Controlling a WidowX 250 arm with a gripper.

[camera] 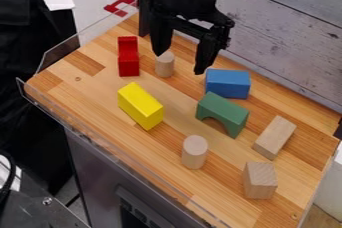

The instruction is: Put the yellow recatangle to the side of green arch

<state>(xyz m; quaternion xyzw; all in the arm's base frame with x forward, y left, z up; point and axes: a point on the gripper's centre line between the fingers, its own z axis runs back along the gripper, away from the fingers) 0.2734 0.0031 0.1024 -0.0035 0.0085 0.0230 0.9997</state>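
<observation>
Block, yellow, rectangular (141, 106): one, lying on its long side, left of the green arch (223, 113) and apart from it. Gripper, black (179, 64): one, fingers spread with nothing between them, hanging near the upright pale cylinder (165, 65).

Step in hand, as judged: reach and grasp. Best done by keeping high past that cylinder, centring over the yellow block, turning so the fingers straddle its narrow width, then lowering squarely and closing at mid-length. Carriage: level, with clearance. Placing: beside the arch, long sides roughly parallel, released only once the base sits flat. Hazards: a nudge to the arch, or to the second upright cylinder (194, 152) near the route. Blue block (228, 83): just behind the arch, perhaps touching; the angle leaves this uncertain.

Container, of a sort: wooden worktop (100, 97) with clear raised edging (60, 54), tray-like. Contents: the above, red piece (129, 57), two plain wooden blocks (274, 137) at right.
</observation>
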